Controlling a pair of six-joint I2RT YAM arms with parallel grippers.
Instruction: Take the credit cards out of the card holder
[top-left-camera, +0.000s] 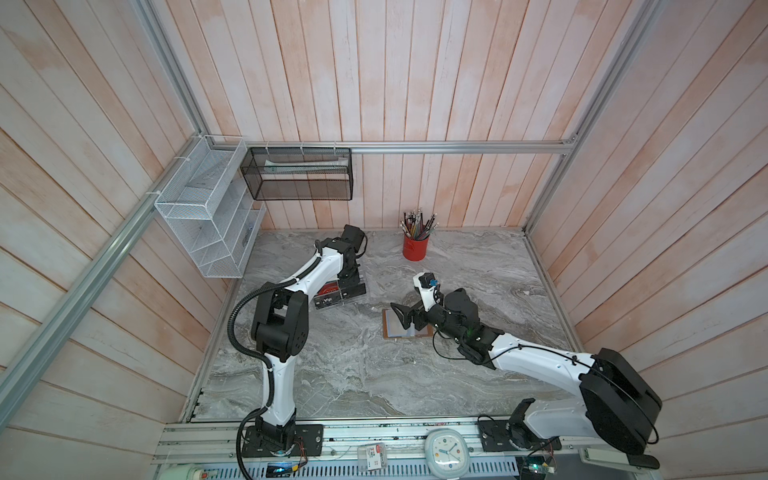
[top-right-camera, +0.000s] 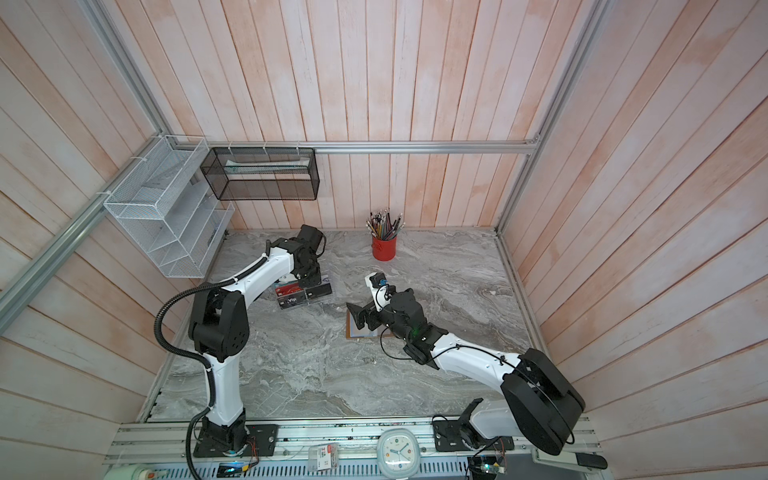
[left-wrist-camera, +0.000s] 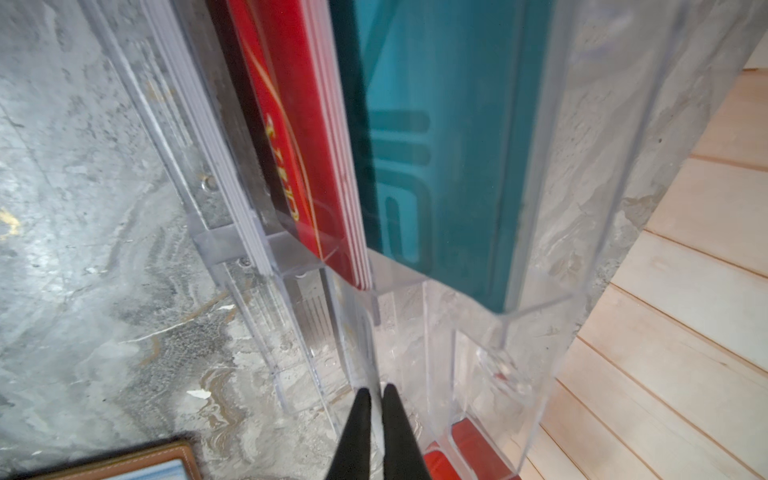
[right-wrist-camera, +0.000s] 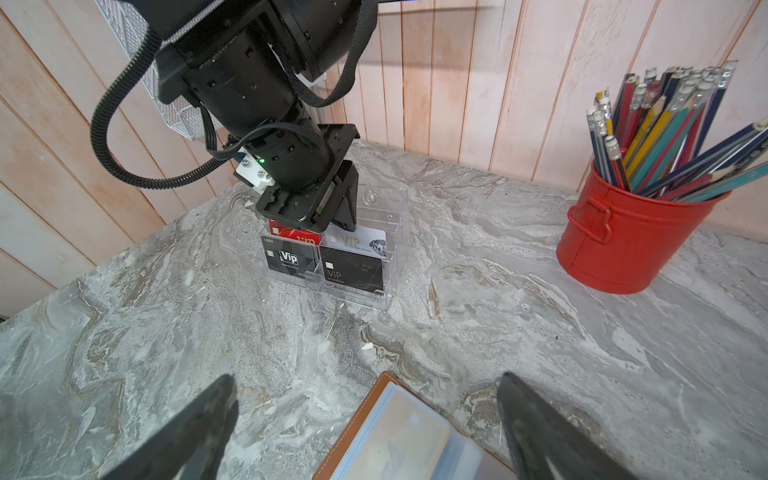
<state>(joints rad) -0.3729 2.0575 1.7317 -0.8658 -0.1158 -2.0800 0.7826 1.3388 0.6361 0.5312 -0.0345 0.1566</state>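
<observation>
Grey marble table (top-left-camera: 353, 374) boxed in by pinkish plank walls, so fingers first; left gripper (left-wrist-camera: 377, 388) has its black tips pressed nearly together, down inside the clear acrylic rack (right-wrist-camera: 374, 199) between the tiers; there's a pale sliver between them, but I can't tell if that's a card or just acrylic. The right gripper (right-wrist-camera: 365, 379) is spread wide with nothing in it, hovering well above the card holder (top-left-camera: 392, 332), which lies open and flat mid-table; its plastic sleeve looks pale and I can't make out any of the credit cards in it.

My worry: the left tips sit deep between dividers, so pulling out crooked could snag and tip that light rack; nothing pins the card holder, so a pinch from the right might catch sleeve or drag the whole thing.

Pose: left arm reaches back, wrist pointing straight down; right arm stretches across the table, wrist angled toward the rack.
</observation>
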